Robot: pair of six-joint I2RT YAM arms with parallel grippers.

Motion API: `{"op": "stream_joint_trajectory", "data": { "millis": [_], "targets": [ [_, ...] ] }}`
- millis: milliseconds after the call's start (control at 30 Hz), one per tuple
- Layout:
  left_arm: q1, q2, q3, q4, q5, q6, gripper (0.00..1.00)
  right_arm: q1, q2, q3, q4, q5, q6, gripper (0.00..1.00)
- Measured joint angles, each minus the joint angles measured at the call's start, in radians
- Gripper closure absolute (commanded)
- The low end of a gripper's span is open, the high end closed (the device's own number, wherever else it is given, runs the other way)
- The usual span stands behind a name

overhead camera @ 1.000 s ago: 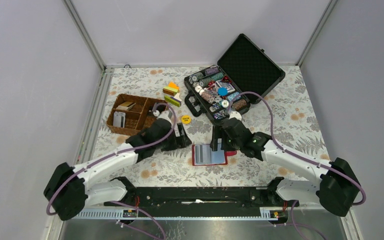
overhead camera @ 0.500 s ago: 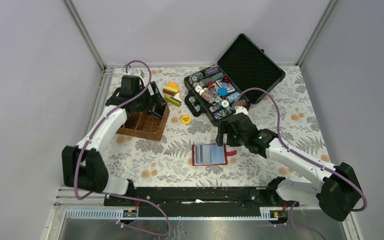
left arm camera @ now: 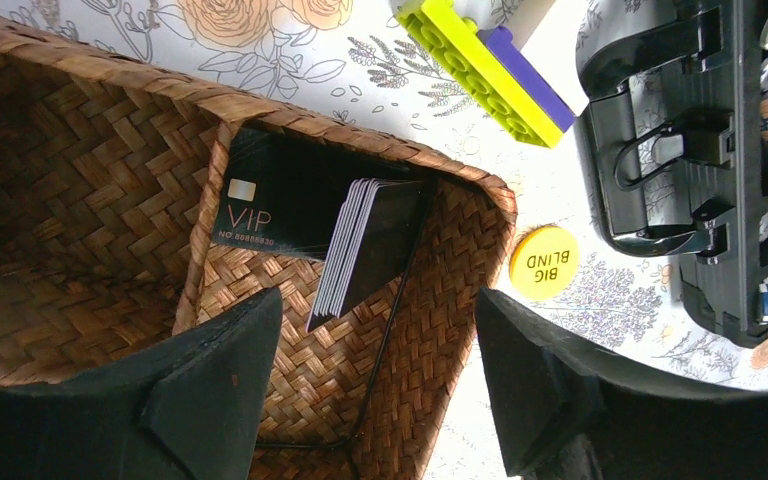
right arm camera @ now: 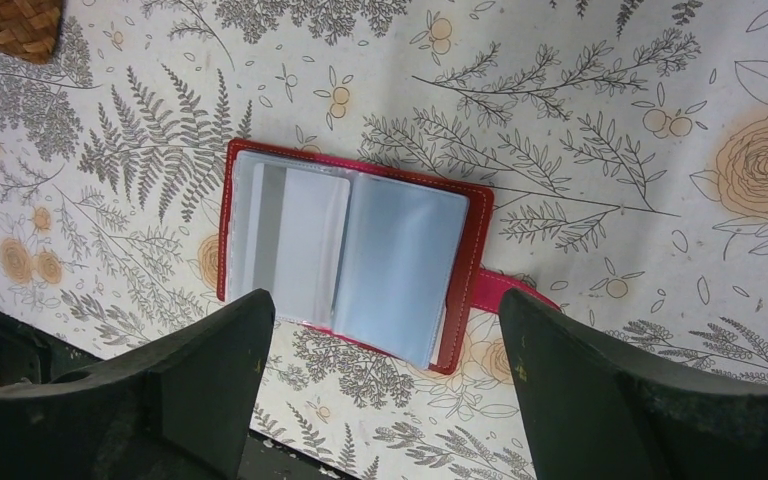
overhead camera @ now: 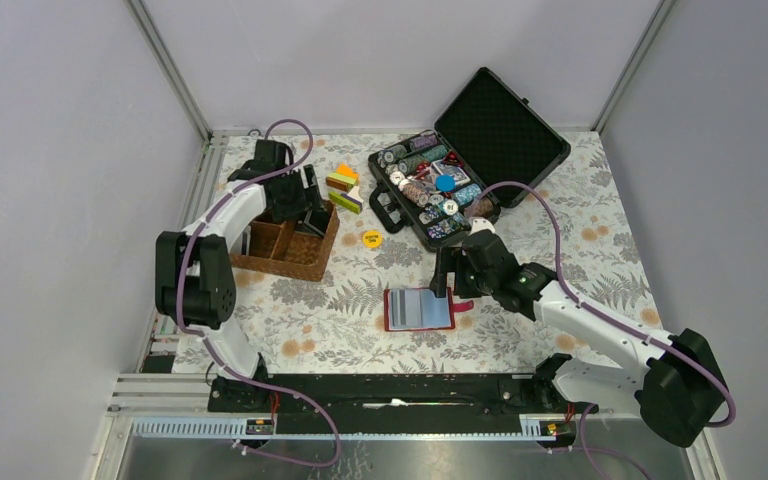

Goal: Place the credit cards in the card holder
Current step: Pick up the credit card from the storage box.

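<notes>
The left gripper point(left arm camera: 377, 300) hangs over the right-hand compartment of the wicker basket point(left arm camera: 360, 165), its two fingers spread apart with nothing between them. Right under it a small stack of cards point(left arm camera: 360, 250) stands on edge, leaning against a black card point(left arm camera: 270, 215) printed "VIP" that rests against the compartment's far wall. Just outside the basket a round yellow chip point(left arm camera: 544, 262) marked "BIG BLIND" lies on the flowered table point(left arm camera: 260, 20), and beyond it sits a lime and purple toy block point(left arm camera: 490, 70). The black case point(overhead camera: 500, 125) stands open farther right, its tray full of poker chips.

Over on the other side, the right gripper point(right arm camera: 382, 310) is spread wide too, and empty, poised above the red wallet point(right arm camera: 350, 255). The wallet lies opened flat near the middle of the table, clear pockets facing up, its strap poking out to one side, well apart from the basket.
</notes>
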Motion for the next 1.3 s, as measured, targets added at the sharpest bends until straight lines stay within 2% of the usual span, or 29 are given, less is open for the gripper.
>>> {"op": "stream_joint_trajectory", "data": {
  "millis": [100,467,900,1300],
  "targets": [
    [0.000,0.021,0.005,-0.001,0.013,0.010,0.30,-0.003,-0.002,-0.010,0.001,-0.001,0.000,0.11],
    [0.003,0.079,0.006,0.002,0.093,0.018,0.32,-0.006,-0.014,-0.016,0.013,-0.002,0.003,0.11],
    [0.009,0.074,-0.018,0.063,0.226,0.016,0.39,-0.010,-0.016,-0.023,0.014,-0.019,0.011,0.11],
    [-0.023,0.060,-0.031,0.077,0.315,0.019,0.39,-0.011,-0.016,-0.027,0.013,-0.025,0.015,0.12]
  ]
}}
